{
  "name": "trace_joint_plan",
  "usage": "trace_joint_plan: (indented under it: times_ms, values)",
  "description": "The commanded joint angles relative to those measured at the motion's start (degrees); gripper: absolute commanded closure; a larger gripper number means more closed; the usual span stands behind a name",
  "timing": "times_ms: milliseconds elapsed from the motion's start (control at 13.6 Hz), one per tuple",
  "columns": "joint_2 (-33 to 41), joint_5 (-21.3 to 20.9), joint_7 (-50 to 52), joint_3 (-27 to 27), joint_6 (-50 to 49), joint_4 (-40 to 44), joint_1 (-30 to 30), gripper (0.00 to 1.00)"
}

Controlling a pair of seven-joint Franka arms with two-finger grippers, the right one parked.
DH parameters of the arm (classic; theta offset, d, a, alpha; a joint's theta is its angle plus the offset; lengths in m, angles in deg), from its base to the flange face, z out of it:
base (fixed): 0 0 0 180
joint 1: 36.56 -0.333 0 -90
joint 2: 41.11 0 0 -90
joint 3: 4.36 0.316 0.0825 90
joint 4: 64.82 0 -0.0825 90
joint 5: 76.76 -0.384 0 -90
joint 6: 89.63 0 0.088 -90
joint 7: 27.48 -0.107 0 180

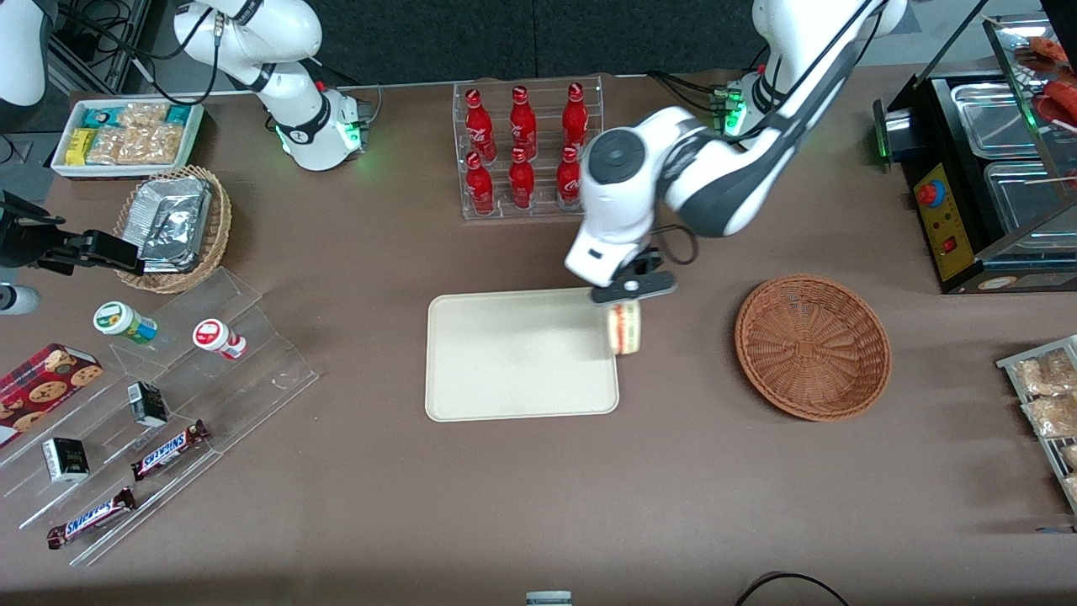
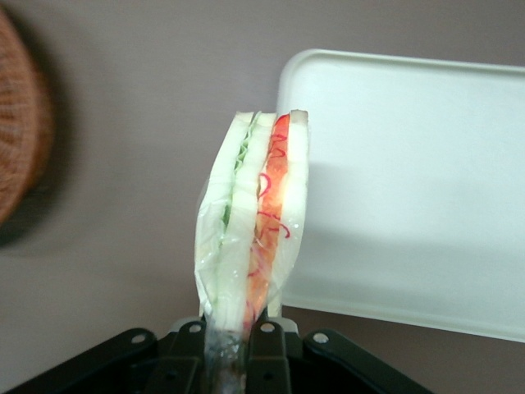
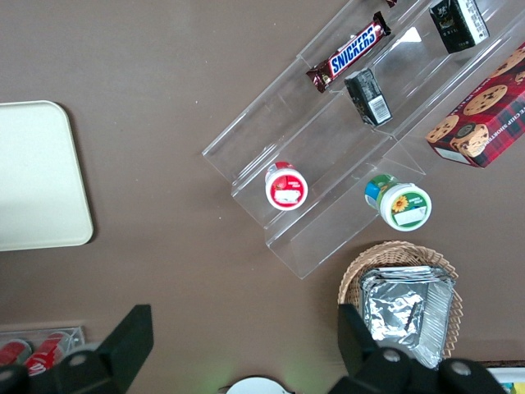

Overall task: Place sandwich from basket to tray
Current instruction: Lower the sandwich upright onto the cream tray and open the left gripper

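Cream tray [image 1: 513, 353], one of it, lies flat near the middle of the brown counter [image 1: 673, 505]; one reddish-brown wicker basket [image 1: 813, 346] sits apart from it toward the working arm's end and holds nothing now.

One sandwich [image 1: 625, 327] — a wrapped wedge, white bread with red and green layers — hangs in the air at the tray's edge nearest the basket, partly over the rim. The gripper [image 1: 627, 296] sits directly above it. In the wrist view the gripper [image 2: 232, 349] has its fingers [image 2: 264, 355] closed tight on the wrapper's pinched end, so the sandwich [image 2: 254, 217] dangles edge-on with the filling layers showing. Holding by the wrapper likely spares the soft bread from crushing.

The tray [image 2: 410, 189] shows bare under and beside the wedge, the basket [image 2: 20, 139] off to one side, so the carry looks nearly done: judged remaining, a little more travel inward over the tray, then lower and release.

Other stock, counted:
- six red bottles [image 1: 523, 150] in a clear rack, near the counter's edge farthest from the front camera
- one tan basket of foil packets [image 1: 175, 225] toward the parked arm's end
- two Snickers bars [image 1: 171, 449] on clear stepped shelves
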Motion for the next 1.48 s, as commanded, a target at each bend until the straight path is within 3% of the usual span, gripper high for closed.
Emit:
trace_joint_plan:
  times_ms: [0,221,664,959,1107,1180,1254,1328,1402]
  values:
    - [-9.72,-5.76,4.59,-0.21,-1.02,8.21,4.30,1.00]
    - [-15.70,-9.37,5.83,-0.12,-0.49,12.00,7.03,1.00]
    - [-20.46,-12.36,12.42,0.14,3.29,15.78,9.85,1.00]
    - [-21.43,-12.10,13.74,7.07,4.78,17.37,15.56,1.00]
    - [-21.96,-12.10,13.75,7.26,5.49,17.37,15.74,0.98]
    - [-22.05,-12.10,13.57,7.26,5.49,17.37,15.74,0.88]
    - [-21.96,-12.10,12.87,7.26,5.49,17.37,15.66,0.44]
    - [-21.87,-12.19,12.35,7.26,5.49,17.37,15.57,0.08]
    - [-21.70,-12.19,12.08,7.26,5.49,17.46,15.48,0.01]
